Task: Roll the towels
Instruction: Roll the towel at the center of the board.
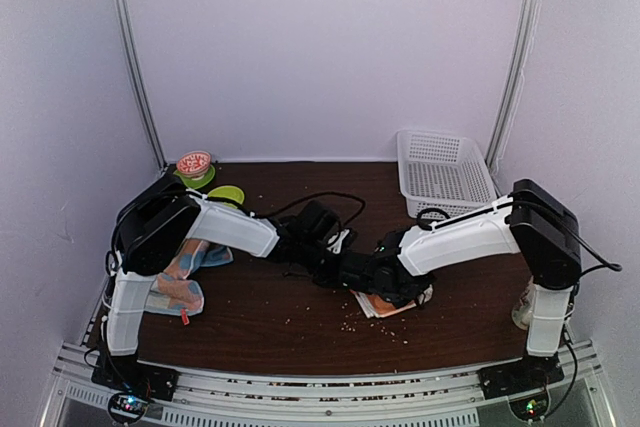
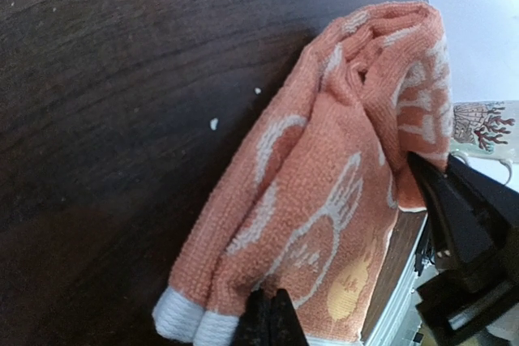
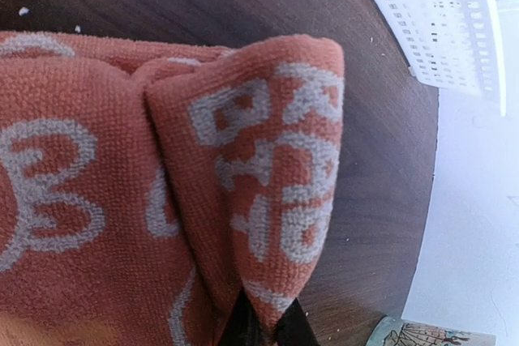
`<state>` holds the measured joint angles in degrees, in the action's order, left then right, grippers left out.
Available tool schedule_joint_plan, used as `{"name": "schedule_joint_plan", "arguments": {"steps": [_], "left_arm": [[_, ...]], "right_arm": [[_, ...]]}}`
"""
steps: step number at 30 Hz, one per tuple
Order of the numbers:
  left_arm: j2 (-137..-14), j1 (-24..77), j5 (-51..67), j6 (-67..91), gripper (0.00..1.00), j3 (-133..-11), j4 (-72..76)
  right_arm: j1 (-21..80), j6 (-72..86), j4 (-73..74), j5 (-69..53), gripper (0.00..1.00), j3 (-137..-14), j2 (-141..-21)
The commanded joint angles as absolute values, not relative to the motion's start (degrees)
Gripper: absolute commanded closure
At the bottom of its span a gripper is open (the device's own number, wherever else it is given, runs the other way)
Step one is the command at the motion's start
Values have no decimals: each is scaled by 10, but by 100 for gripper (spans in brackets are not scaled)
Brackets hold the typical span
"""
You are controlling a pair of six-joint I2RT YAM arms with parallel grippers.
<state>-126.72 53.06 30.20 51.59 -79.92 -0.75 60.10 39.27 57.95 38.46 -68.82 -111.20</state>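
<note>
Two towels to roll, and by my reckoning neither is finished. From above, the orange towel (image 1: pixel 378 305) lies on the table (image 1: pixel 270 332) on the near side of the white basket (image 1: pixel 445 172), a little to its left. The left arm (image 1: pixel 235 227) and the right arm (image 1: pixel 460 237) meet over it, hiding most of it. The blue towel (image 1: pixel 180 292) sits far to the left of the basket, a loose heap under the left arm's elbow with nothing holding it; that one looks like it is yet to be started.

Through the left wrist camera, the orange cloth is doubled over into a thick, soft bundle, its white hem showing at the bottom. The left gripper (image 2: pixel 272 318) is clenched tight right at that lower edge and seems to be nipping it.

Through the right wrist camera, a fold of the same towel rises into the right gripper (image 3: pixel 263 322), which is pinched on it, with the basket beyond. It is bunched rather than wound, so I would call it partly rolled.
</note>
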Motion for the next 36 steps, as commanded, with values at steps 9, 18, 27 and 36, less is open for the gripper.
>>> {"name": "schedule_joint_plan", "arguments": {"steps": [9,18,27,36], "left_arm": [[-1256,529,302,523,100,-756,-17],[-1259,529,304,527,100,-754,-13],[-1261,529,304,527,100,-754,-13],[-1261,529,306,526,100,-755,-15]], "right_arm": [[604,368,505,334,80,-664,-1104],[602,355,449,284,66,-632,-1061],[596,350,418,246,58,-622,-1030],[592,354,403,224,50,-616,-1005]]}}
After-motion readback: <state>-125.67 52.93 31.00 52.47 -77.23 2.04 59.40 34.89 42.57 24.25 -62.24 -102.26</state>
